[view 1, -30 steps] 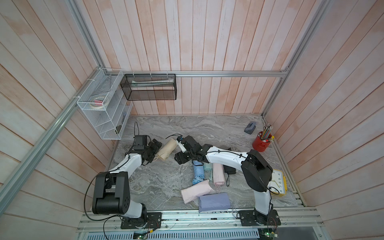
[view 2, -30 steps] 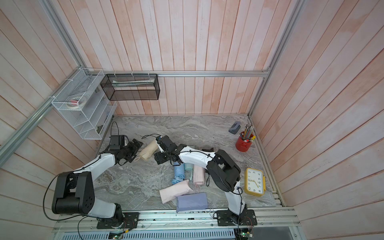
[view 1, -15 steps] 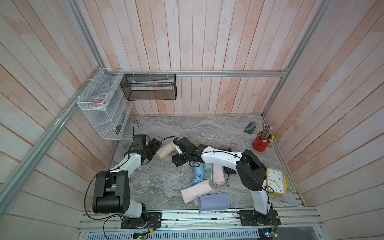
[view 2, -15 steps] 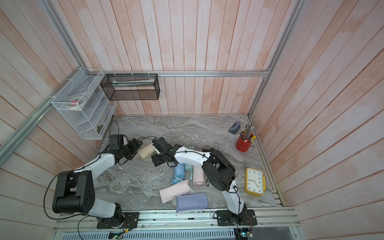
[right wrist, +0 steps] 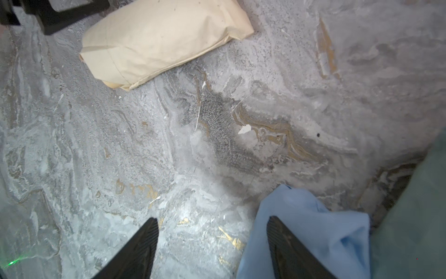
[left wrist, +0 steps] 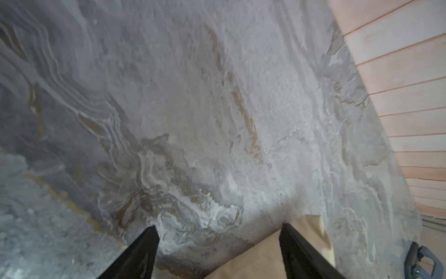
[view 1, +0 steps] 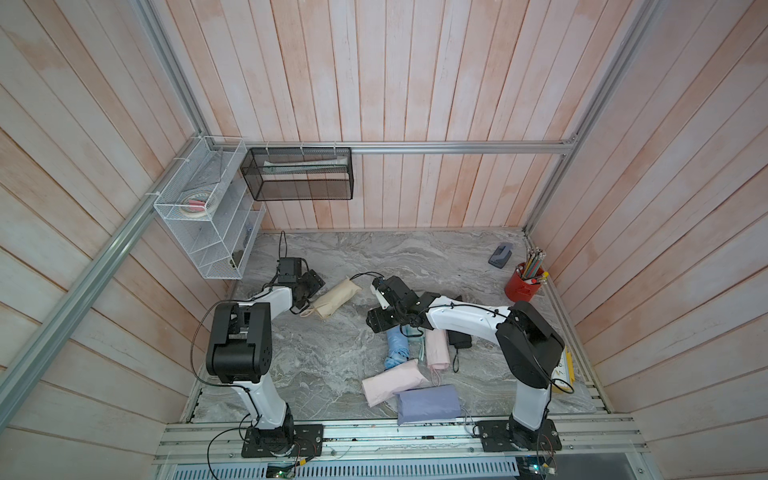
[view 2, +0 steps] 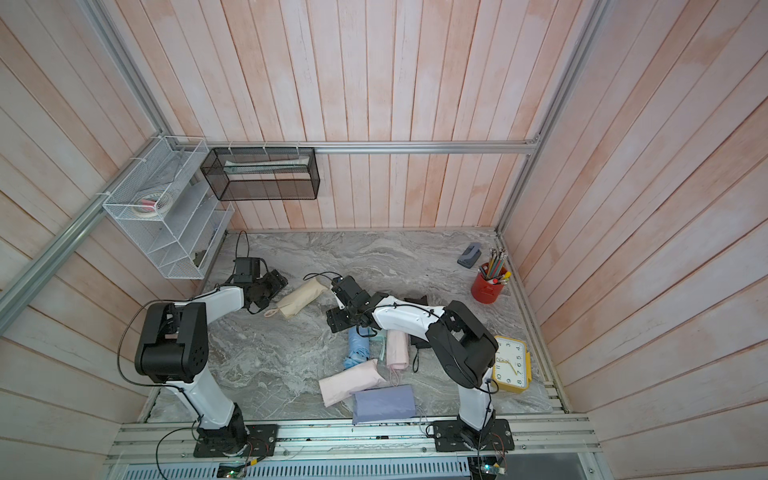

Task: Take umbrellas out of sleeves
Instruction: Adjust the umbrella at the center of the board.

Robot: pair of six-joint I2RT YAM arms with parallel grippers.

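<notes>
The left hand (left wrist: 217, 232) stands wide, its jaws astride a corner of the plump, smooth beige sleeve (view 1: 332, 298), which lies slantwise on the marble surface (view 1: 324, 361); whether they touch it is unclear. Further right, the right hand (right wrist: 212, 222) gapes too, one jaw over the crumpled light blue umbrella (view 1: 397, 347).

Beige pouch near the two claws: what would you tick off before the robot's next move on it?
1. Left gripper open: ok.
2. Right gripper open: ok.
3. Beige sleeve lies free on the table, nothing on top: ok.
4. Sleeve centred between left fingers: not ok, off to one side.
5. Right gripper clear of light blue umbrella: cannot tell.
</notes>
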